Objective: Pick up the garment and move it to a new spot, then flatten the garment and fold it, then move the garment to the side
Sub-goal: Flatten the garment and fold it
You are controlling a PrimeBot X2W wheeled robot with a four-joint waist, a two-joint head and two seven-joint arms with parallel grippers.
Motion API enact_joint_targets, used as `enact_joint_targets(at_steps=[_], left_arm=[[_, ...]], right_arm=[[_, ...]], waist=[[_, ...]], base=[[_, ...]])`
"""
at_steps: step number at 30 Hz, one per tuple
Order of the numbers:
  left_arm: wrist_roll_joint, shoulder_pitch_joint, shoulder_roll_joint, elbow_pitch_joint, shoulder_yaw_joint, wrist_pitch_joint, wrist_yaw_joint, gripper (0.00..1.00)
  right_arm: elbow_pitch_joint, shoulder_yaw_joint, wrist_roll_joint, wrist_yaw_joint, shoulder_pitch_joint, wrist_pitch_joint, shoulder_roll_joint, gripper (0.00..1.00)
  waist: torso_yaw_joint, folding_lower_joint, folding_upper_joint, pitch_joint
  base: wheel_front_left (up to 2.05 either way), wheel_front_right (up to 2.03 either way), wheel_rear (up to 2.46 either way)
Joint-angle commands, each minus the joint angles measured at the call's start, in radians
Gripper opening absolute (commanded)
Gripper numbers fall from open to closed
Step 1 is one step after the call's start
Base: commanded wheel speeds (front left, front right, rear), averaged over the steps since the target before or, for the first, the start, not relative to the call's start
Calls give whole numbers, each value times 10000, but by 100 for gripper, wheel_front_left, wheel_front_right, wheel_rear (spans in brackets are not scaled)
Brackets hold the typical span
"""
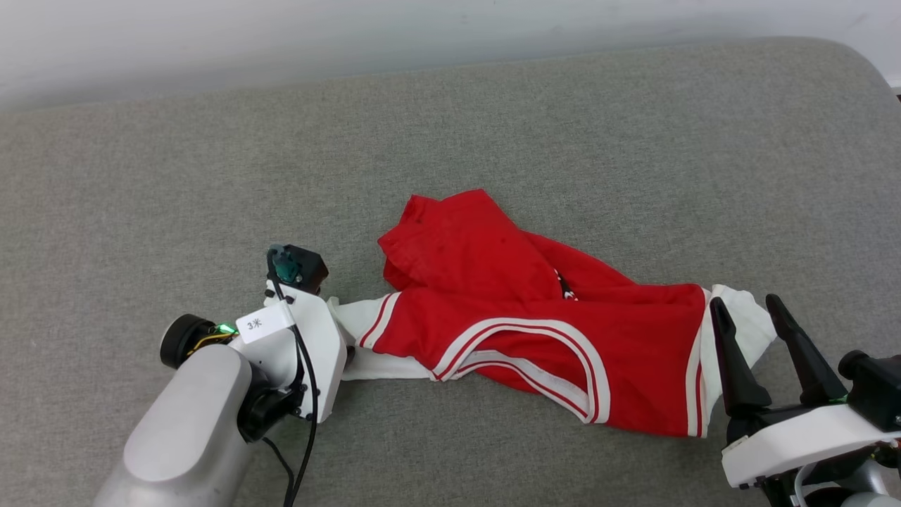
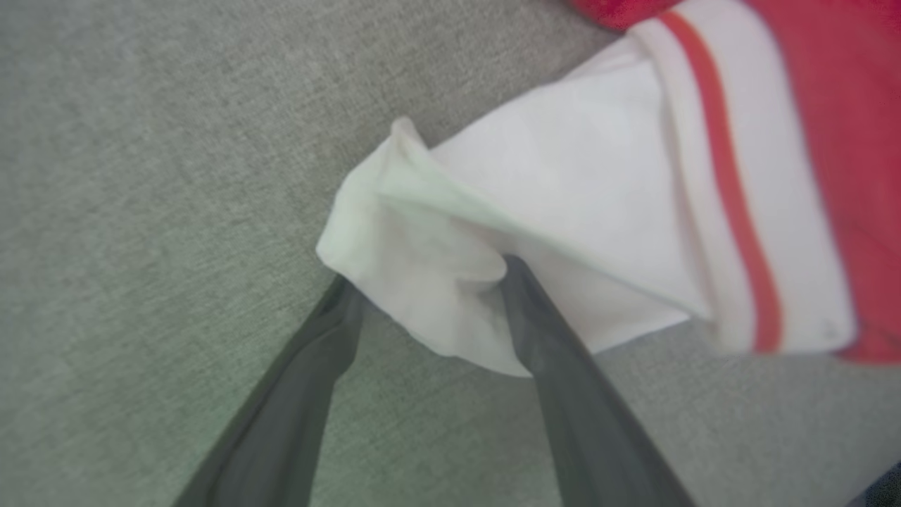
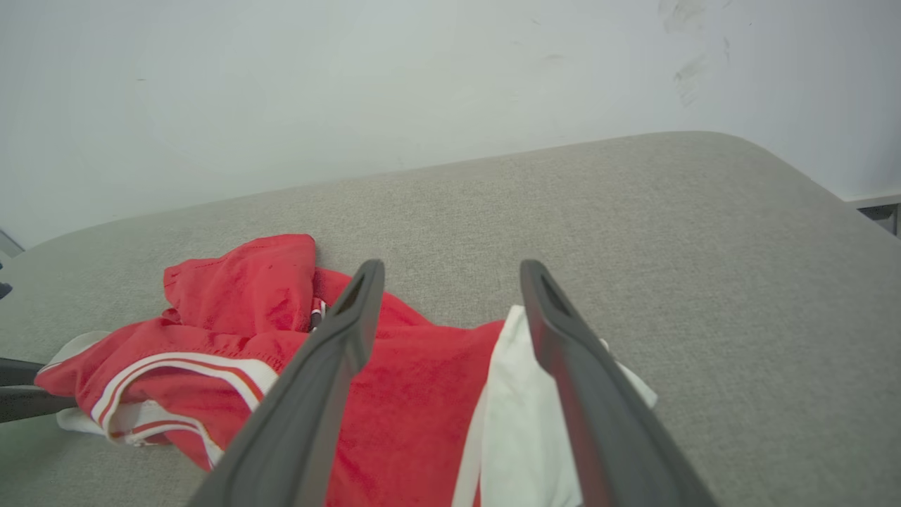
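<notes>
The garment (image 1: 535,331) is a red jersey with white panels and red-and-white stripe trim, lying crumpled across the grey cushion (image 1: 493,127). My left gripper (image 1: 310,317) is at its left end. In the left wrist view its fingers stand apart, open, on either side of a bunched white corner of the garment (image 2: 563,176), with the left gripper (image 2: 427,274) touching the cloth. My right gripper (image 1: 745,303) is open at the garment's white right end, fingers pointing away from me. In the right wrist view the right gripper (image 3: 452,266) hovers over the garment (image 3: 415,380), holding nothing.
The cushion stretches far beyond the garment on all sides. A pale wall (image 1: 281,35) runs along its far edge. Its rounded corner (image 1: 859,63) falls away at the upper right.
</notes>
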Motion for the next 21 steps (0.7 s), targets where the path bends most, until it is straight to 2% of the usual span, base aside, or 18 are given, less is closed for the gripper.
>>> enact_joint_targets(at_steps=[1,9,16,21], left_arm=[[-49,752,-109,430,-374,197,-82,0],[1,802,-234,-94,241,-2069,278,0],[-87,1357,-270,-938,541,-3342,507,0],[-5,1634,-234,-1777,663,-3778,740,0]], right_arm=[[35,-31,56,-7,-155,-40,20,100],[804,-436,356,-7,-94,593,-3,100],[2023,-1390,1290,-7,-70,2719,-708,100],[2614,-1422,1790,-7,-478,4013,-1319,100]], waist=[[-11,0,0,-1],[40,0,0,-325],[239,0,0,-541],[480,0,0,-438]], base=[[0,0,0],[0,0,0],[0,0,0],[0,0,0]])
